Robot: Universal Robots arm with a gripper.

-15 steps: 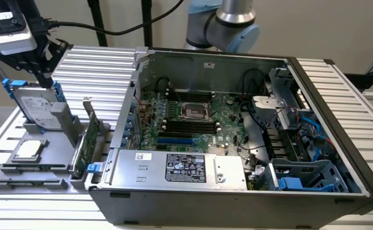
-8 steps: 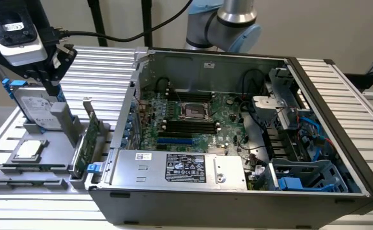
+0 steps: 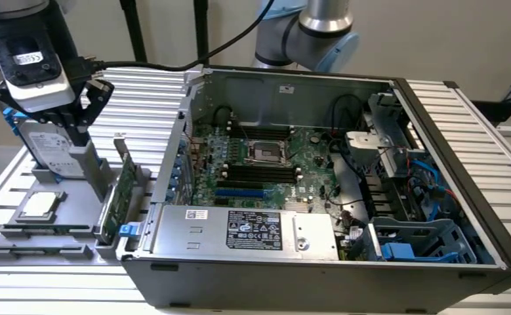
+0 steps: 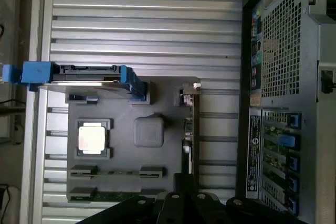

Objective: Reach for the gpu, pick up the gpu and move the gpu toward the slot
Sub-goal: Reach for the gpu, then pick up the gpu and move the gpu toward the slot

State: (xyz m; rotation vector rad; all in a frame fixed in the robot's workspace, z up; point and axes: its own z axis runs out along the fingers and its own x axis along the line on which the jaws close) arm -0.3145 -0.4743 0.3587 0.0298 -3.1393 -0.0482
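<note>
Your gripper (image 3: 77, 133) hangs close by the hard drive (image 3: 50, 154), jaws drawn together and holding nothing. The graphics card (image 3: 122, 190) stands on edge in the grey holder (image 3: 40, 252), between the hard drive and the computer case (image 3: 325, 282).

Risks, in my judgement:
- Coming down with jaws this narrow would strike the card's thin upper edge.
- Sideways drift would clip the drive or the case wall.

Even bright light, soft shadows, glare on processor chip (image 4: 93, 137)
</note>
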